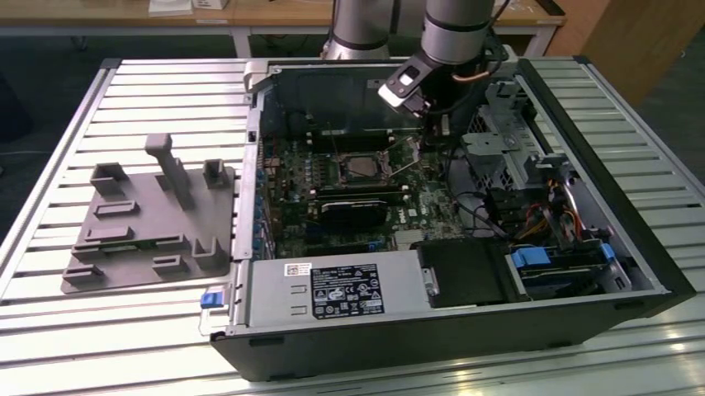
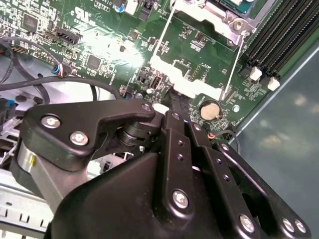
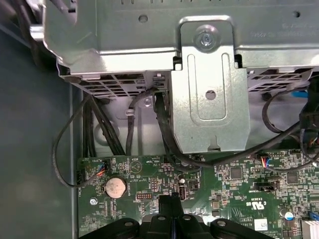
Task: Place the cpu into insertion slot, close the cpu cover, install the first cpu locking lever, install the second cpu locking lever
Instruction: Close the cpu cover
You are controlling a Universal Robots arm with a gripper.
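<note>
In the exterior view the insertion slot [image 1: 358,167] sits on the green board inside the open case. The silvery cpu cover [image 1: 340,157] stands open beside it, and a dull square, the cpu [image 1: 361,169], shows in the slot. My gripper [image 1: 428,139] hangs just to the exterior view's right of the slot, low over the board. In both wrist views its black fingers [image 2: 172,119] meet, shut, with nothing seen between them [image 3: 171,203]. The two thin metal sides of the open cpu cover run from the slot toward the fingertips.
A black graphics card [image 1: 355,208] lies in front of the slot. A grey drive cage [image 3: 204,89] and dark cables [image 3: 164,134] stand close beside the gripper. A coin battery [image 3: 115,187] sits on the board. A grey fixture tray [image 1: 149,223] rests on the slatted table outside the case.
</note>
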